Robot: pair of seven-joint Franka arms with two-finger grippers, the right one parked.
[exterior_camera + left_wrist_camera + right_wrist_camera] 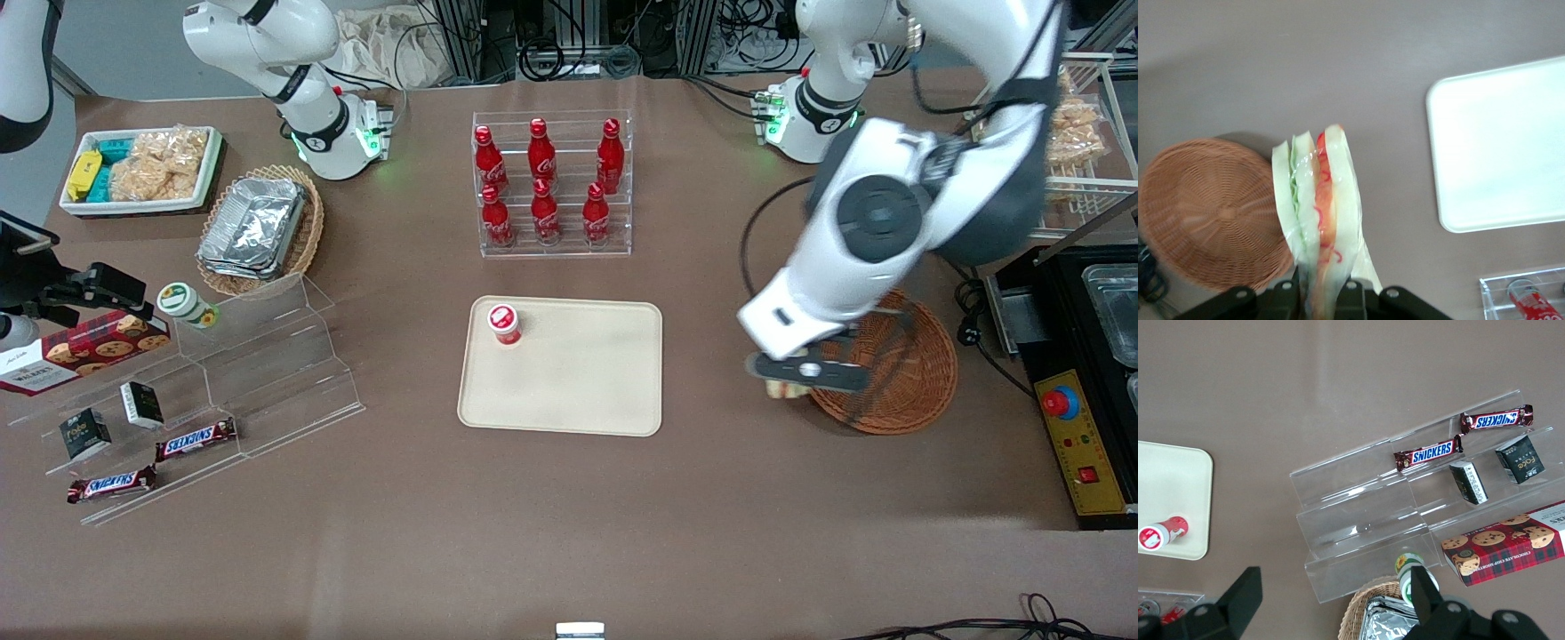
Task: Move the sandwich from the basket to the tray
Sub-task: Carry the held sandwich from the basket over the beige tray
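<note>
My left gripper is shut on the sandwich, a plastic-wrapped wedge of pale bread with green and orange-red filling. It holds it in the air over the edge of the reddish-brown wicker basket, on the side toward the tray. In the front view only a pale bit of the sandwich shows under the hand. In the left wrist view the basket is empty. The beige tray lies at the table's middle, and also shows in the left wrist view.
A small red-capped cup stands on the tray's corner. A clear rack of red cola bottles stands farther from the front camera than the tray. A clear stepped shelf with snacks sits toward the parked arm's end.
</note>
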